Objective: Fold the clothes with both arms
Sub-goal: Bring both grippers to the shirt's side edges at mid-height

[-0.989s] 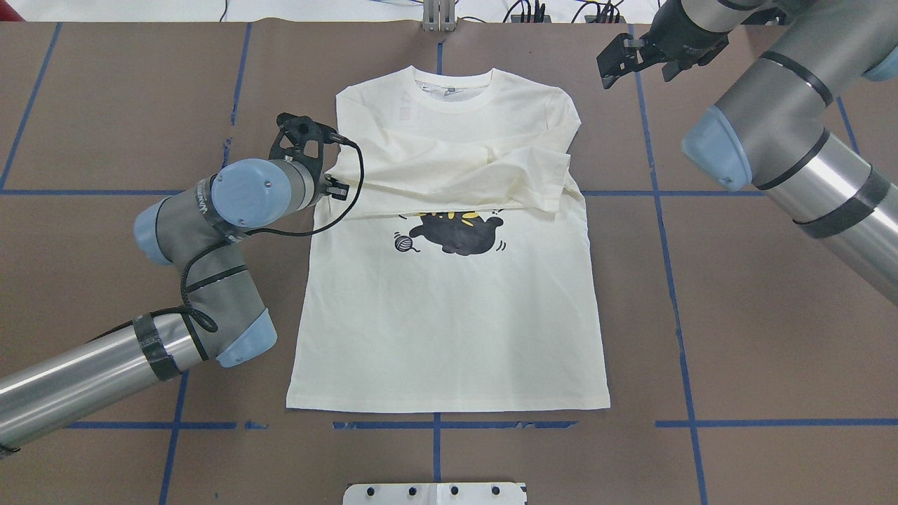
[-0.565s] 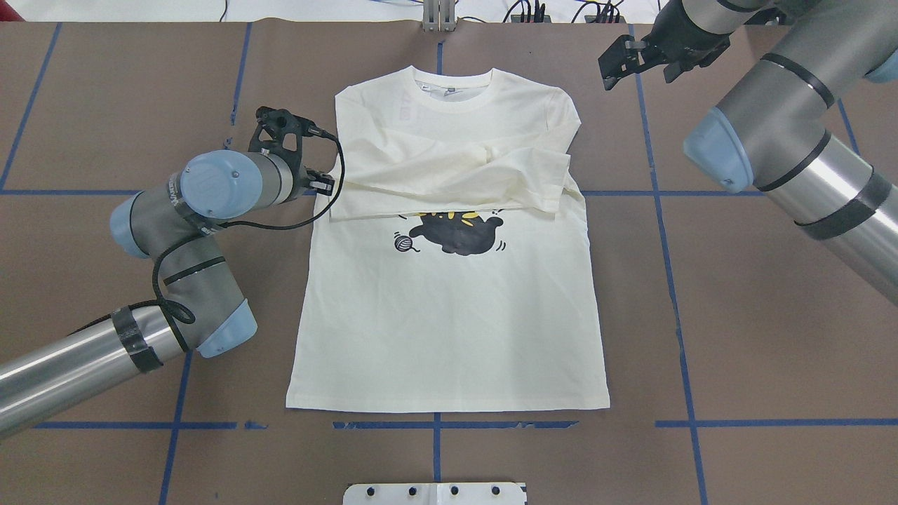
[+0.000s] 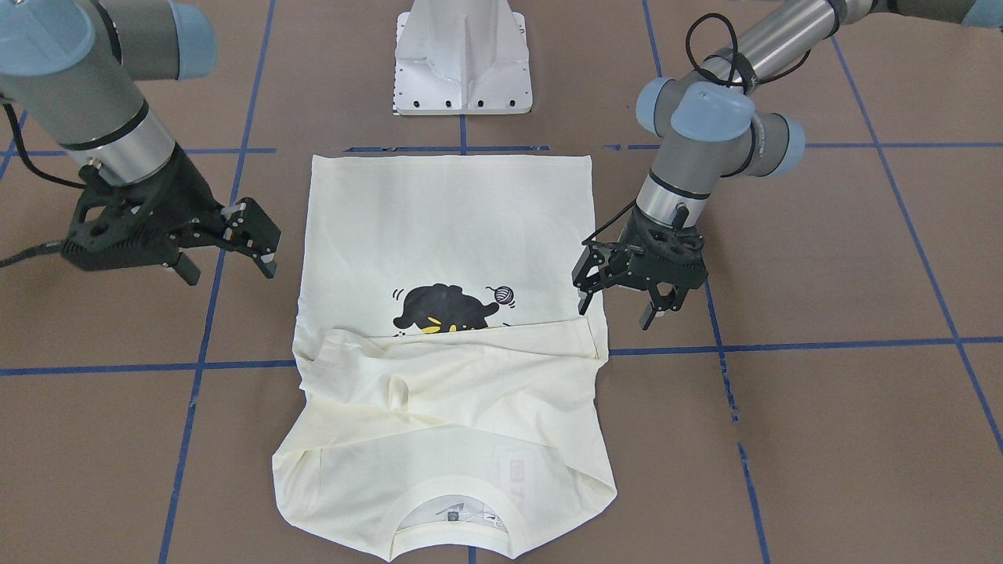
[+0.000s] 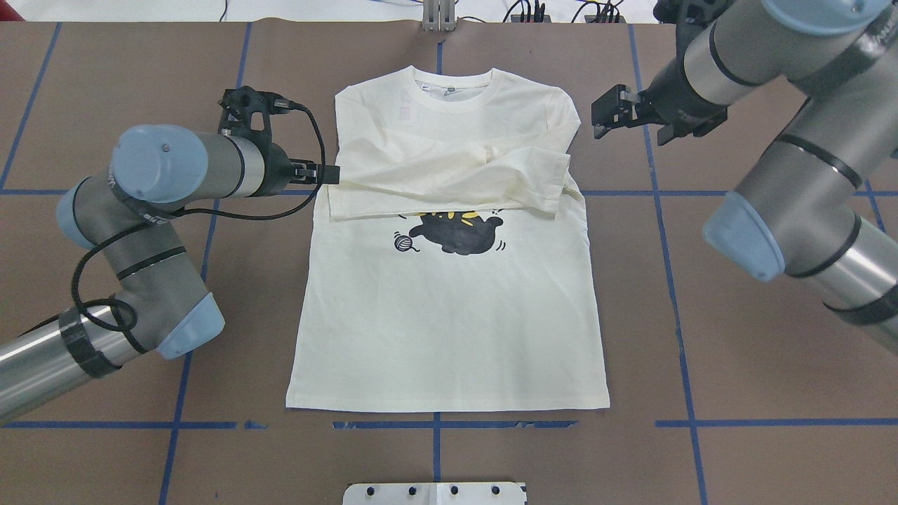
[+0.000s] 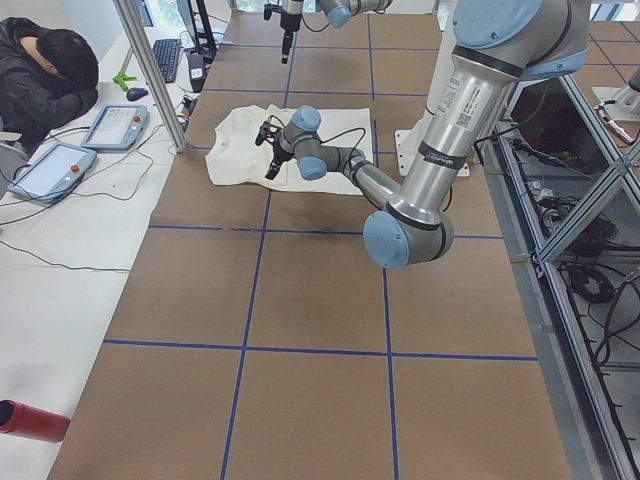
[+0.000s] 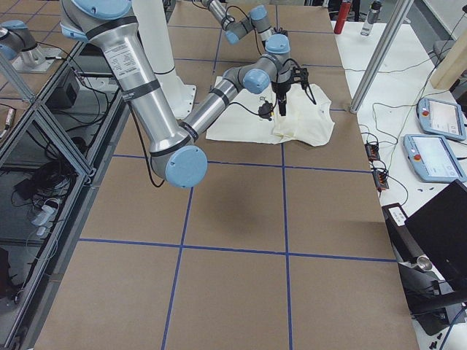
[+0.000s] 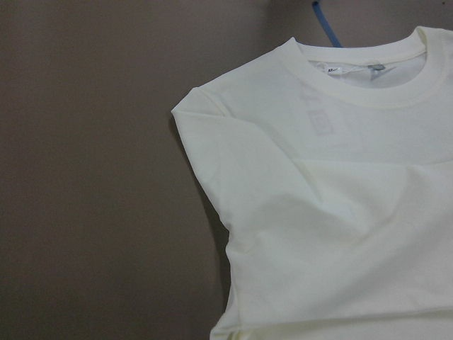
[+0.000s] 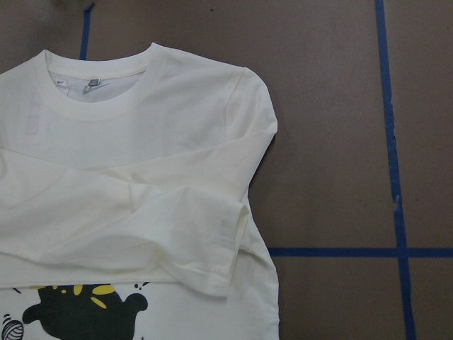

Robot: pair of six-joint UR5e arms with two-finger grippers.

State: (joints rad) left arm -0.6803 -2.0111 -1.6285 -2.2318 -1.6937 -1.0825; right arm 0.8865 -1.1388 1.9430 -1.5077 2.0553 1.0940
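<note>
The cream T-shirt (image 4: 449,315) lies flat, front up, collar at the table's far side. Both sleeves are folded across the chest, just above the black cat print (image 4: 456,233). It also shows in the front view (image 3: 447,219). My left gripper (image 4: 324,173) hovers at the shirt's left edge beside the folded sleeve; in the front view (image 3: 619,307) it is open and empty. My right gripper (image 4: 609,118) is open and empty, just off the shirt's right shoulder, and also shows in the front view (image 3: 227,266). The wrist views show the shoulders (image 7: 318,184) (image 8: 177,142), no fingers.
The white pedestal base (image 3: 462,70) stands at the near edge, by the shirt's hem. Blue tape lines (image 4: 673,280) cross the brown table. Cables (image 4: 533,10) lie past the far edge. An operator (image 5: 45,70) sits at a side desk with tablets.
My left arm has lifted, its wrist turning, with the gripper still at the shirt's left edge. My right gripper has moved level, toward the shirt's right shoulder.
</note>
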